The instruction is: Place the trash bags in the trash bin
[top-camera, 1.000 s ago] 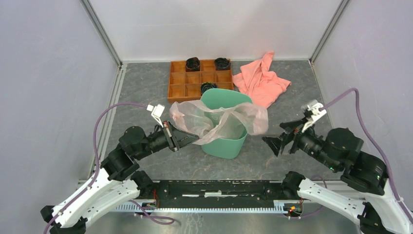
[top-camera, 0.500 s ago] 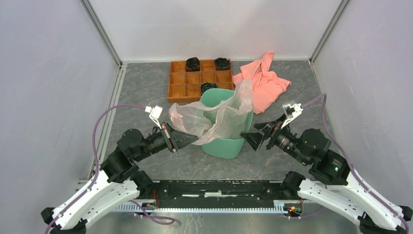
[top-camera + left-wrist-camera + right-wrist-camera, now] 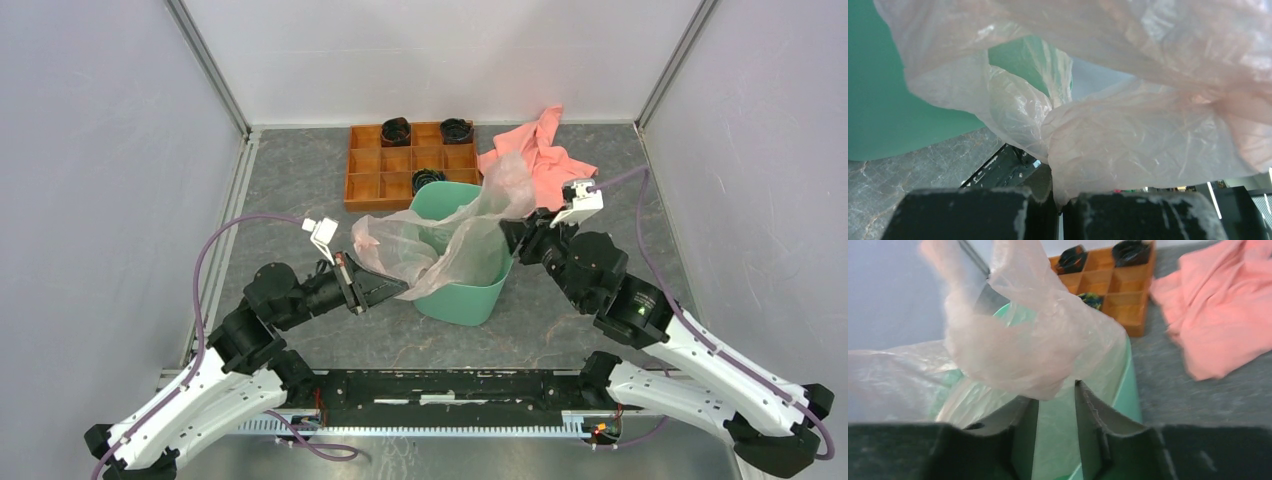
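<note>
While draped across rim of bin [image 3: 465, 295], bag [image 3: 450, 235] runs left-front to right-rear, right end sticking up. Low at bin's left, left gripper [image 3: 395, 290] pinches it; right gripper [image 3: 518, 232] angled down at bin's right rim, jaws slightly apart, film at tips.

**Film and blur hide part of the bin**

From above, the trash bag [image 3: 430, 250] veils most of the mouth of the trash bin [image 3: 465, 295] and reaches the fingertips of the right hand [image 3: 1053, 396]. The right wrist view is blurred, but it shows the film at that hand's fingertips. In the left wrist view, the left hand [image 3: 1053, 197] is cut off by the bottom edge and film blocks most of the bin. The dark things [image 3: 397, 131] in the orange tray [image 3: 375, 185] look like rolls. The right arm overlaps the near edge of the towel [image 3: 545, 160].
</note>
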Action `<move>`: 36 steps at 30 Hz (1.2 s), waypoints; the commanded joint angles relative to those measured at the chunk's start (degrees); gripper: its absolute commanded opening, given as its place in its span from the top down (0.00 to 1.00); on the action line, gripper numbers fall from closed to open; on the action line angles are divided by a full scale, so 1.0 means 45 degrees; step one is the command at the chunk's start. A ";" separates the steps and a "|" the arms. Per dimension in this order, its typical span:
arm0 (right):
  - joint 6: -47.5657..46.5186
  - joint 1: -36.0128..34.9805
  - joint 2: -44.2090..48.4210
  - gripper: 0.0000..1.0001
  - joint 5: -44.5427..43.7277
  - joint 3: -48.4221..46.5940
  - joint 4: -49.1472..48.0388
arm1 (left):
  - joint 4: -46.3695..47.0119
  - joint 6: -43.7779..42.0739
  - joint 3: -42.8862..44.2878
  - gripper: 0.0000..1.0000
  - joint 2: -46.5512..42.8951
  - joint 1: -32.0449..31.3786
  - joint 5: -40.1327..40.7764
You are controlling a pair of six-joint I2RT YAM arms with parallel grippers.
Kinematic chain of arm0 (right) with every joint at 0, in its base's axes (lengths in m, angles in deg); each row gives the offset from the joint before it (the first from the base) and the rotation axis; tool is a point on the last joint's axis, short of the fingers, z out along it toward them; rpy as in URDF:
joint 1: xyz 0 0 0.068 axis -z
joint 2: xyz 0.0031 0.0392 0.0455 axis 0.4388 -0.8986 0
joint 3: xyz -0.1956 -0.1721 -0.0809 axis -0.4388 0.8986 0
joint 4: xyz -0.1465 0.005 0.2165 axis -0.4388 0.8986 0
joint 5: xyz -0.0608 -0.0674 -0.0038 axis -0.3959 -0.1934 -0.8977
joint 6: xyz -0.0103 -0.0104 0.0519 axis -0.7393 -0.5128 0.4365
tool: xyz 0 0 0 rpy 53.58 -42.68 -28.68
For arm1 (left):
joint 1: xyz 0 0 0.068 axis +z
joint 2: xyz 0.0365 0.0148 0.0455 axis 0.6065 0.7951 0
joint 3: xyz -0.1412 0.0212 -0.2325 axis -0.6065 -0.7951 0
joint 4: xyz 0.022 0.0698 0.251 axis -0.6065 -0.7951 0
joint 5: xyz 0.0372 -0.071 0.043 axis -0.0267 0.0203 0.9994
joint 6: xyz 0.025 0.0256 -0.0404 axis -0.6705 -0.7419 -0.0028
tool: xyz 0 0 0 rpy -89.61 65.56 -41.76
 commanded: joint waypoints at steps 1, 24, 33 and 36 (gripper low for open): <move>-0.1068 -0.0019 0.0148 0.78 -0.1797 -0.0929 -0.0419 | -0.0393 -0.0236 0.0433 0.98 0.0145 -0.0018 -0.0816; -0.3521 -0.0006 0.3027 0.99 0.0651 -0.0117 0.5073 | 0.1321 0.0535 -0.2048 0.91 0.0398 -0.0018 -0.1961; -0.2660 -0.0014 0.4171 0.99 0.1097 0.1227 0.5947 | 0.1201 0.0705 -0.2652 0.88 0.0022 -0.0018 -0.1265; -0.2513 -0.0003 0.4479 1.00 0.1042 0.1966 0.5524 | 0.1217 0.0629 -0.2767 0.86 0.0004 -0.0019 -0.1079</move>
